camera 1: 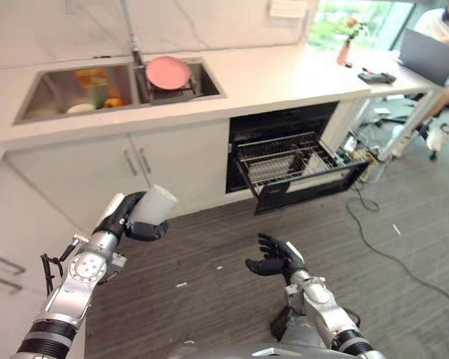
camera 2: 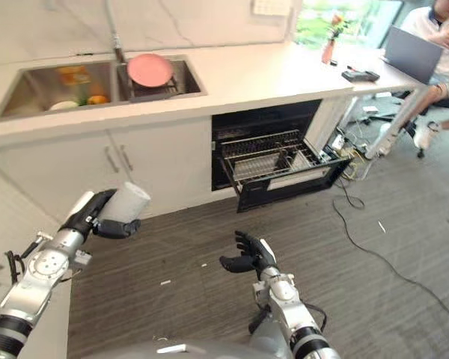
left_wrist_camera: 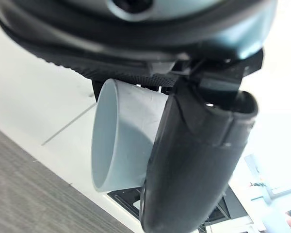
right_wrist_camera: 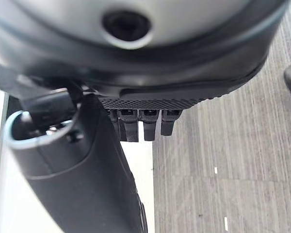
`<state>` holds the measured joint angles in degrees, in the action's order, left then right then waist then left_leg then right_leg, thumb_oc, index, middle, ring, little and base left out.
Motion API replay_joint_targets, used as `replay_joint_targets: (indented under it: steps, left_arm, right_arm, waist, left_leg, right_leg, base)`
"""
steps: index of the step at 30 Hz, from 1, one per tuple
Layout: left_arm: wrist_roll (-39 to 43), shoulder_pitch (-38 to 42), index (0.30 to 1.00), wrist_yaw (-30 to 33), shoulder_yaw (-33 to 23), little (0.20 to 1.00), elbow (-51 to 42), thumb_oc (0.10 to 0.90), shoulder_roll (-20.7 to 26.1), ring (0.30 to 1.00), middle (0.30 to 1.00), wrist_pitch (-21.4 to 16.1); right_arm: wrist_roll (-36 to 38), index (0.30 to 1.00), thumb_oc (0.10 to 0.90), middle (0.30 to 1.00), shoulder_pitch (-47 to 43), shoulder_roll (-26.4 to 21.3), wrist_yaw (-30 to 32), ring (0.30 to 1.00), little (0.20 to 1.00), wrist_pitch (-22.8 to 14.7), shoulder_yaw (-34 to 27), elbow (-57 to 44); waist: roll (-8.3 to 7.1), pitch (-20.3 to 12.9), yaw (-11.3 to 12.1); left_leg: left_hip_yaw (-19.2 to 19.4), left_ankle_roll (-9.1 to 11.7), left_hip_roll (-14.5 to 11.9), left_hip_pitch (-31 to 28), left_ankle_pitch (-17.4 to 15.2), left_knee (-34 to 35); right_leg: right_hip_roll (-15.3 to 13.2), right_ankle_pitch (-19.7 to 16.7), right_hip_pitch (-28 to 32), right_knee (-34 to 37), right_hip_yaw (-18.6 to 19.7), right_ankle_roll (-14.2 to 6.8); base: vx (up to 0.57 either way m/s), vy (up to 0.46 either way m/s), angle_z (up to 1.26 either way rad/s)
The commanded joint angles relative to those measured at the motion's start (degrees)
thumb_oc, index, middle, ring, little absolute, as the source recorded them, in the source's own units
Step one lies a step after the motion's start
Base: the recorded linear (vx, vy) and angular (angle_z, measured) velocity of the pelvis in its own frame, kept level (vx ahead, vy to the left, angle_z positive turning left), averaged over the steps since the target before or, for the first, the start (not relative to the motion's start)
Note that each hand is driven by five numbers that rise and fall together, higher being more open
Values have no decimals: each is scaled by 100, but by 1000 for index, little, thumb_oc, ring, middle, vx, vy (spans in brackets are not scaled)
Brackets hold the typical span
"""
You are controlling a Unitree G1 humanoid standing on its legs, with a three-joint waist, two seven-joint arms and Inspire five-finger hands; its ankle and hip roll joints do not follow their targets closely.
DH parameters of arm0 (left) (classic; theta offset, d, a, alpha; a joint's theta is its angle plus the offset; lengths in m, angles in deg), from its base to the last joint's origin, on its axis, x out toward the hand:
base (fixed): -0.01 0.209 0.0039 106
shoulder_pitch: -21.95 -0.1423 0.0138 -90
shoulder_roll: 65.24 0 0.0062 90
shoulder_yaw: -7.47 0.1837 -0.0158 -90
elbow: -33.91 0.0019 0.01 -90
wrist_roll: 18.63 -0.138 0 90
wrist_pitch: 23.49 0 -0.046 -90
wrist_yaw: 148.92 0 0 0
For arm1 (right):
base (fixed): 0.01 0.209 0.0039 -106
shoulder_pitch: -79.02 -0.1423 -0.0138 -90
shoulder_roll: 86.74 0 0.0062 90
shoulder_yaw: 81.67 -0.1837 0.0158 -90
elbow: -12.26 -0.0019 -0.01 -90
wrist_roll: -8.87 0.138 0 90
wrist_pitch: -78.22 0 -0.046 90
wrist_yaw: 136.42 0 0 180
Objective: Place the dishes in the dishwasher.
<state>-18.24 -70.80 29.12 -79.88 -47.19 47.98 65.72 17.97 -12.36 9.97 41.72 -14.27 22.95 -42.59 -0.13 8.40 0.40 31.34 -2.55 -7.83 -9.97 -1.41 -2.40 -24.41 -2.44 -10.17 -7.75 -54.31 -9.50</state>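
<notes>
Cup [camera 1: 154,203] sits clamped in your left hand [camera 1: 132,218], fingers curled round its side, held above the floor left of the open dishwasher [camera 1: 295,166]; it looks light, smooth, likely slippery, so keep hold around the wall; your right hand [camera 1: 275,259] hangs relaxed, empty.

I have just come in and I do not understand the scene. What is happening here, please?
The robot is loading dishes. Its left hand is curled round a pale cup, held out above the floor in front of the cabinets. Its right hand is empty, fingers relaxed. The dishwasher rack is pulled out. A pink plate and other dishes are in the sink. A person sits at a laptop.
</notes>
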Motion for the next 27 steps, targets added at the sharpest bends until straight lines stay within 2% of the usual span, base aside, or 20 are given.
replay_joint_targets:
  steps: [1,2,4,5,7,8,9,10,12,13,14,15,16,17,18,20,21,24,26,27]
  left_arm:
    - [-259,379,300,97,-184,300,-681,400,316,300,300,-617]
    - [-283,377,300,115,-150,300,-641,400,248,300,300,-619]
    - [-277,310,300,96,-120,300,-562,400,132,300,300,-620]
    - [-273,262,300,85,-126,300,-574,400,133,300,300,-612]
    - [-199,98,300,61,-241,300,-690,400,179,300,300,-595]
    - [-143,43,300,84,-328,300,-749,400,202,300,300,-595]
    - [-134,28,300,76,-354,300,-776,400,206,300,300,-585]
    - [-66,-17,300,186,-434,300,-745,400,182,300,300,-595]
    - [-56,0,300,270,-446,300,-676,400,96,300,300,-604]
    - [-98,-64,300,278,-469,300,-684,400,51,300,300,-597]
    - [-127,-124,300,260,-484,300,-687,400,32,300,300,-596]
    - [-135,-189,300,261,-515,300,-685,400,19,300,300,-610]
    - [-104,-258,300,299,-564,300,-583,400,-31,300,300,-625]
    - [-103,-255,300,302,-567,300,-572,400,-38,300,300,-635]
    - [-65,-259,300,322,-523,300,-466,400,-58,300,300,-639]
    - [-66,-238,300,316,-491,300,-418,400,-65,300,300,-648]
    - [-111,-211,300,232,-451,300,-403,400,-48,300,300,-624]
    - [-148,-154,300,138,-375,300,-391,400,-17,300,300,-604]
    - [-290,-95,300,139,-294,300,-343,400,48,300,300,-525]
    - [-295,-81,300,141,-285,300,-337,400,55,300,300,-523]
  right_arm:
    - [25,900,800,900,-71,-266,1,900,900,-320,-295,-558]
    - [42,900,800,900,48,-297,-35,900,900,-322,-305,-656]
    - [117,900,800,900,142,-360,-12,900,900,-320,-358,-579]
    - [132,900,800,900,139,-392,-1,900,900,-316,-329,-550]
    - [197,900,800,900,91,-494,77,900,900,-340,-279,-671]
    - [197,900,800,900,35,-560,89,900,900,-378,-259,-793]
    - [200,900,800,900,29,-561,90,900,900,-368,-255,-808]
    - [209,900,800,900,-55,-644,92,900,900,-384,-229,-970]
    - [183,900,800,900,-100,-720,40,900,900,-374,-122,-1029]
    - [187,900,800,900,-124,-744,-21,900,900,-368,-71,-1043]
    - [195,900,800,900,-149,-748,-65,900,900,-378,-42,-1036]
    - [163,900,800,900,-192,-794,-79,900,900,-384,-1,-1027]
    - [81,900,800,900,-272,-849,-126,900,900,-386,139,-882]
    - [81,900,800,900,-286,-853,-126,900,900,-397,147,-864]
    - [38,900,800,900,-289,-860,-138,900,900,-374,194,-741]
    - [26,900,800,900,-265,-870,-139,900,900,-369,161,-700]
    - [-16,900,800,900,-168,-838,-163,900,900,-325,70,-673]
    - [-82,900,800,900,-1,-787,-164,900,900,-281,-85,-670]
    - [-84,900,800,900,104,-642,-200,900,900,-187,-191,-650]
    - [-87,900,800,900,103,-634,-202,900,900,-181,-199,-655]
  waist:
    - [-90,-492,245]
    - [-158,-549,154]
    - [-147,-641,66]
    - [-111,-653,71]
    - [-59,-513,240]
    - [-79,-438,342]
    - [-27,-437,333]
    - [-124,-244,469]
    - [-121,-161,535]
    - [-121,-190,518]
    - [-95,-211,512]
    - [-94,-216,526]
    - [-62,-198,641]
    - [-68,-173,640]
    - [-2,-166,638]
    - [36,-140,623]
    - [111,-253,545]
    - [89,-324,489]
    - [29,-279,421]
    - [-8,-270,443]
  left_leg:
    - [-531,545,-167,297,-779,-399]
    - [-619,583,-143,277,-929,-719]
    - [-781,756,-283,273,-969,-1492]
    - [-822,900,-441,328,-793,-2131]
    - [-959,1303,-1007,840,-104,-3690]
    - [-1064,1419,-1036,1060,92,-4259]
    - [-1136,1471,-1142,1167,70,-4411]
    - [-1240,1554,-1275,1630,182,-4975]
    - [-1461,1432,-1212,2087,-105,-4548]
    - [-1392,1321,-1205,2001,-177,-3895]
    - [-1308,1235,-1353,1894,-187,-3043]
    - [-1300,1187,-1468,1880,-129,-2344]
    - [-1721,1239,-1498,1760,141,-1248]
    - [-1688,1258,-1477,1657,237,-1095]
    - [-1931,1397,-1650,1516,514,-593]
    - [-1955,1440,-1670,1391,576,-500]
    - [-1945,1438,-1573,1277,428,-509]
    - [-1905,1397,-1417,1326,267,-706]
    - [-1898,1141,-1060,1271,-49,-852]
    - [-1869,1109,-1013,1266,-86,-876]
  right_leg:
    - [-11,-235,546,702,491,-278]
    - [110,-336,611,744,792,-319]
    - [371,-471,686,750,1100,-371]
    - [559,-418,764,803,1176,-267]
    - [1061,-101,1008,930,1288,114]
    - [1159,7,1107,978,1320,210]
    - [1251,35,1091,995,1310,261]
    - [1350,277,1266,999,1345,430]
    - [1424,424,1271,847,1438,475]
    - [1378,480,1228,727,1450,402]
    - [1347,535,1201,627,1479,339]
    - [1309,587,1210,581,1557,303]
    - [1332,659,1260,481,1801,246]
    - [1326,674,1278,467,1809,253]
    - [1321,712,1422,437,1923,200]
    - [1298,713,1521,423,1943,163]
    - [1220,719,1554,304,1978,46]
    - [953,695,1578,9,1957,-41]
    - [594,518,1480,-662,2154,-148]
    - [519,537,1439,-744,2194,-181]
  base:
    - [722,163,-54]
    - [708,69,-31]
    - [644,-10,57]
    - [496,-116,66]
    - [356,-176,-5]
    - [158,-117,-64]
    - [212,-33,-87]
    - [141,42,-95]
    - [202,192,-62]
    - [204,337,-46]
    - [165,385,-39]
    - [210,530,-12]
    - [146,365,-26]
    - [222,459,-66]
    - [146,316,-95]
    - [133,353,-73]
    - [106,408,-23]
    - [80,358,-16]
    - [67,526,2]
    - [10,440,2]
